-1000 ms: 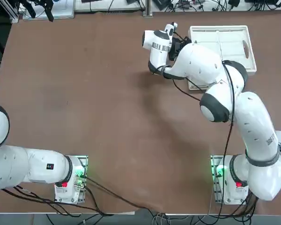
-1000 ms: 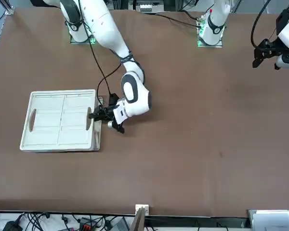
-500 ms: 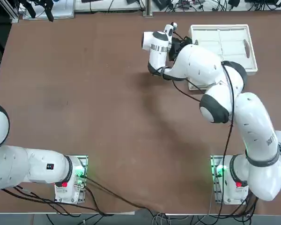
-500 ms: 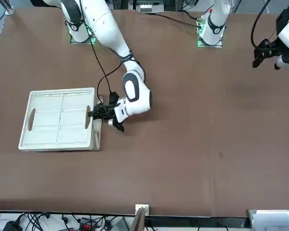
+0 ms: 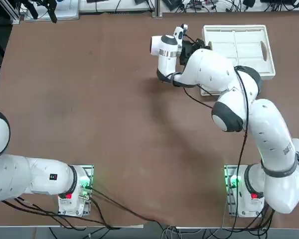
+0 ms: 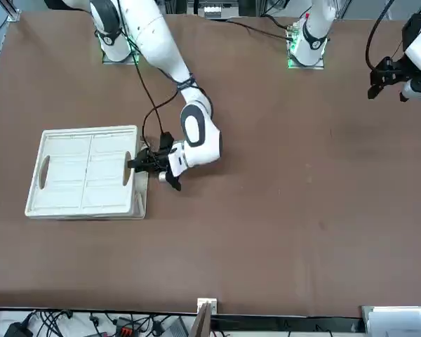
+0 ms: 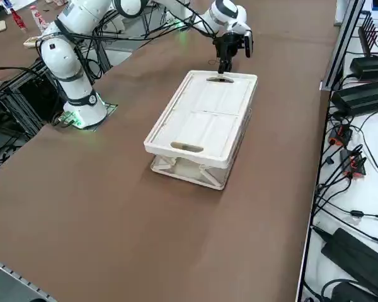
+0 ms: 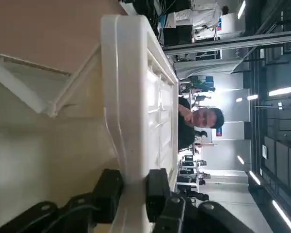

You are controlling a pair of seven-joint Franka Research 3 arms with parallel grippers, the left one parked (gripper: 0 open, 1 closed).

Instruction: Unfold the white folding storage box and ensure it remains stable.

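The white folding storage box (image 7: 205, 123) is a rectangular plastic crate with a thick rim and an oval handle cutout at each short end. It sits on the far right part of the table in the top view (image 5: 239, 47). It is partly raised: the rim stands above the base, and folded side panels show slanted beneath it at the near short end in the right side view. The far short end of the rim is clamped between two dark fingers (image 8: 157, 191). In the front view (image 6: 84, 172) the flat inner panels face up
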